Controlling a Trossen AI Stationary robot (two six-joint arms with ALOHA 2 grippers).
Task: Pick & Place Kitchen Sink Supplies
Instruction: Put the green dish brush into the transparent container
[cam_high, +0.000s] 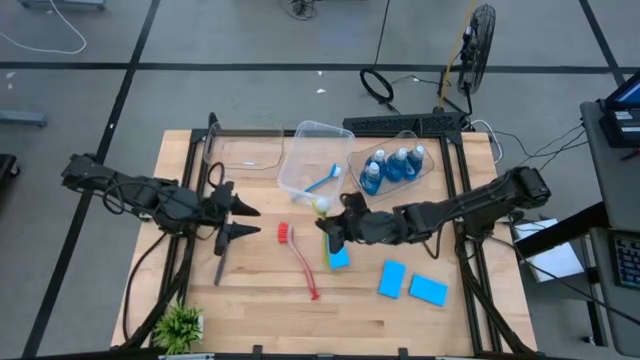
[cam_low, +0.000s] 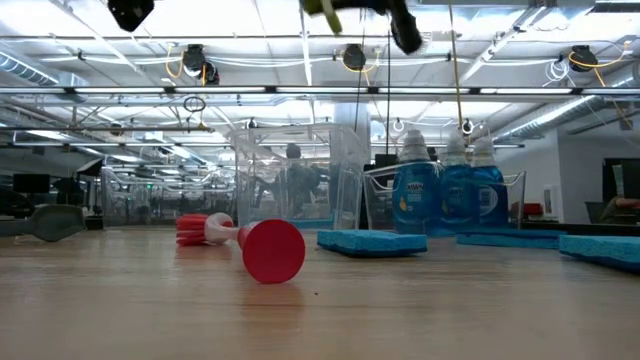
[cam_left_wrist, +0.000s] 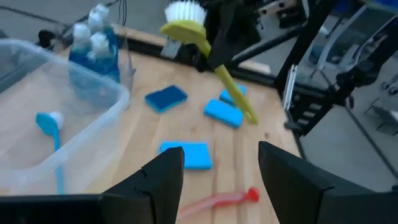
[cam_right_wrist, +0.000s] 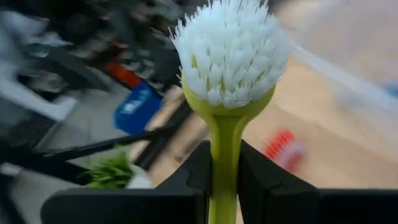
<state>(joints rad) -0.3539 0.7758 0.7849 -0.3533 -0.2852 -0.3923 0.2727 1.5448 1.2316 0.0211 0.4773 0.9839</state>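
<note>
My right gripper (cam_high: 330, 224) hangs high over the table's middle, shut on a yellow-green brush (cam_left_wrist: 214, 59) whose white bristles (cam_right_wrist: 230, 50) point up. My left gripper (cam_high: 250, 221) hovers open left of centre with nothing between its fingers (cam_left_wrist: 163, 180). A red brush (cam_high: 300, 258) lies flat on the wood. A blue brush (cam_high: 322, 180) lies in a clear bin (cam_high: 300, 150). Several bottles of blue liquid (cam_high: 390, 167) stand in another clear bin. Two blue sponges (cam_high: 392, 280) lie flat at the near right. My right gripper pinches the yellow-green brush's handle just behind the head (cam_right_wrist: 224, 146) between its two fingers, which lie across the handle. The brush is lifted clear of the table. Its head is up and its long handle (cam_left_wrist: 239, 99) slants down below the fingers.
A third clear bin (cam_high: 240, 150) stands at the far left. A dark slim brush (cam_high: 220, 264) lies under my left gripper. A small green plant (cam_high: 180, 325) stands at the near left corner. Bare wood lies between the red brush and the plant.
</note>
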